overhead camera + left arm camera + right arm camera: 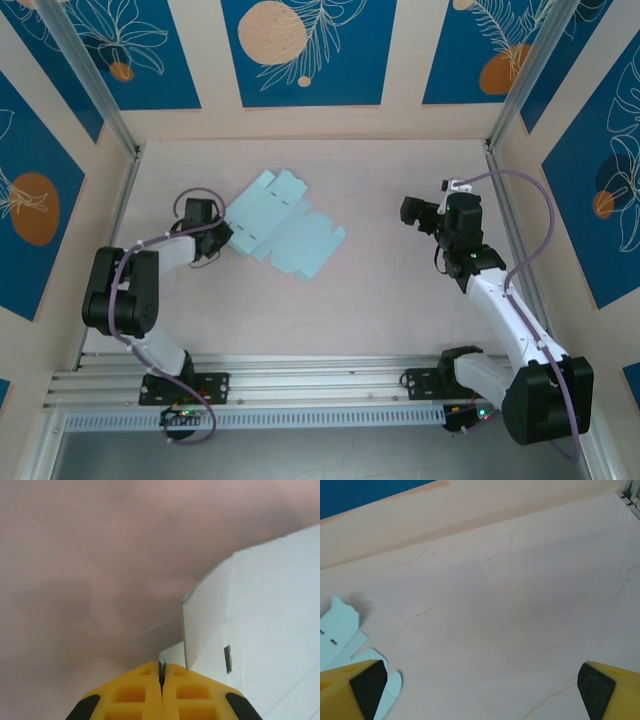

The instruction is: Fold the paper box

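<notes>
The paper box [285,225] lies as a flat pale-blue die-cut sheet with tabs and flaps on the table, left of centre. My left gripper [222,232] is at the sheet's left edge. In the left wrist view its yellow fingers [190,690] are pressed together with a thin edge of card pinched between the tips [161,667], and a flap of the paper box [270,605] rises to the right. My right gripper [415,212] hovers well to the right of the sheet, open. Its pads [367,680] stand wide apart over bare table, with the sheet's corner [340,630] at far left.
Walls with blue floral panels [300,50] close in the table on three sides, with metal posts [110,120] at the back corners. An aluminium rail [320,370] carrying both arm bases runs along the near edge. Bare table surface [370,290] lies between the sheet and my right gripper.
</notes>
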